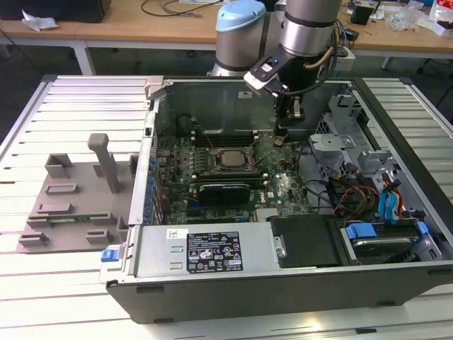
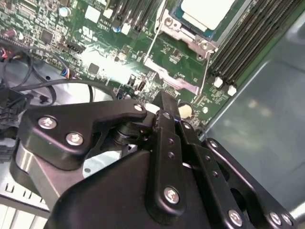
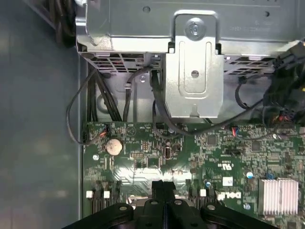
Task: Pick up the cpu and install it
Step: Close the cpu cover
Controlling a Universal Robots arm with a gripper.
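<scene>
Cpu (image 1: 228, 160) seen seated in socket (image 2: 190, 38) on motherboard (image 1: 283, 188), inside opened computer case (image 1: 297, 290) on bench (image 1: 71, 99). Claw (image 1: 281, 133) poised above board beside socket, apart from cpu, fingers pressed together, nothing gripped. Cpu judged light, stiff, smooth-topped, fragile underneath; best taken by opposite thin edges, kept level

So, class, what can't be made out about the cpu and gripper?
The cpu: cut off by the picture's edge in the second wrist view; too small in the exterior view to judge seating.
The gripper: what lies under it, hidden by its body in both wrist views.
</scene>
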